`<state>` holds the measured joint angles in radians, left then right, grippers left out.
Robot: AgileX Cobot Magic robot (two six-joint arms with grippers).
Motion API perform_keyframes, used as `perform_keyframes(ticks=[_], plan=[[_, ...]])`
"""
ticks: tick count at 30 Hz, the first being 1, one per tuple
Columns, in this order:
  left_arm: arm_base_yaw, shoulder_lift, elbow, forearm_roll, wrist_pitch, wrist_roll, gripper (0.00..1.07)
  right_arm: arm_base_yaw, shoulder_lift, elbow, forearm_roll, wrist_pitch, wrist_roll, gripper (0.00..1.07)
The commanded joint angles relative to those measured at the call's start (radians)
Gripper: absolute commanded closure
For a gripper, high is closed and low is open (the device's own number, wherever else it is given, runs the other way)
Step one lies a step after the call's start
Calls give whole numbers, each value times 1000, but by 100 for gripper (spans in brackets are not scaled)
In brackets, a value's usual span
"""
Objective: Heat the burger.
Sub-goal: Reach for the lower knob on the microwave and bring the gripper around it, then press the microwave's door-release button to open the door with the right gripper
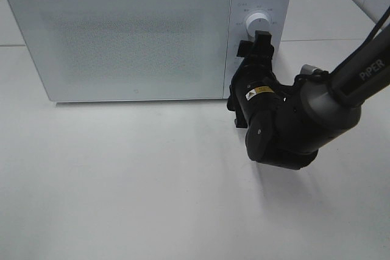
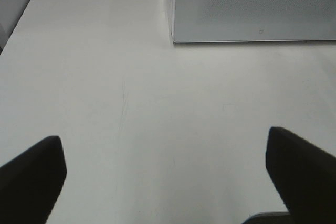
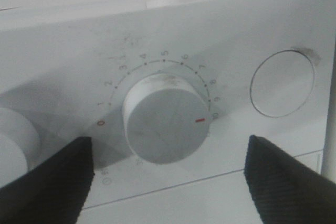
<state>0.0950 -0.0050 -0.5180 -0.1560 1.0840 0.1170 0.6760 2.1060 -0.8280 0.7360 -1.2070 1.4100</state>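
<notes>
The burger is out of view. The white microwave stands with its door shut. My right gripper is at the microwave's control panel, below the upper knob. In the right wrist view my right gripper is open, with one finger on each side of a white timer dial and apart from it. The dial's red mark points near 10 on the scale. My left gripper is open and empty over bare table. It does not show in the exterior high view.
The microwave's front corner shows in the left wrist view. A second knob and a round button flank the dial. The white table lies in front of the microwave.
</notes>
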Motion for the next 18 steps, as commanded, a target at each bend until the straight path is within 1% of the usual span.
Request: perform_keyframes(ticks=[1, 5, 7, 11, 13, 14, 16, 17, 18], plan=[[3, -18, 1, 0, -11, -7, 8, -9, -21, 28, -14, -173, -47, 28], [3, -18, 1, 0, -11, -7, 8, -9, -42, 63, -40, -153, -54, 29], [3, -18, 1, 0, -11, -7, 8, -9, -76, 99, -65, -132, -98, 30], [3, -18, 1, 0, -11, -7, 8, -9, -112, 132, -111, -84, -146, 31], [3, -18, 1, 0, -11, -7, 8, -9, -156, 164, -147, -12, -226, 31], [3, -18, 1, 0, -11, -7, 8, -9, -156, 164, -147, -12, -226, 31], [3, -18, 1, 0, -11, -7, 8, -9, -225, 199, -186, 107, -387, 31], [3, -18, 1, 0, -11, -7, 8, -9, -225, 199, -186, 107, -387, 31], [3, -18, 1, 0, -11, -7, 8, -12, -247, 205, -195, 158, -444, 31]])
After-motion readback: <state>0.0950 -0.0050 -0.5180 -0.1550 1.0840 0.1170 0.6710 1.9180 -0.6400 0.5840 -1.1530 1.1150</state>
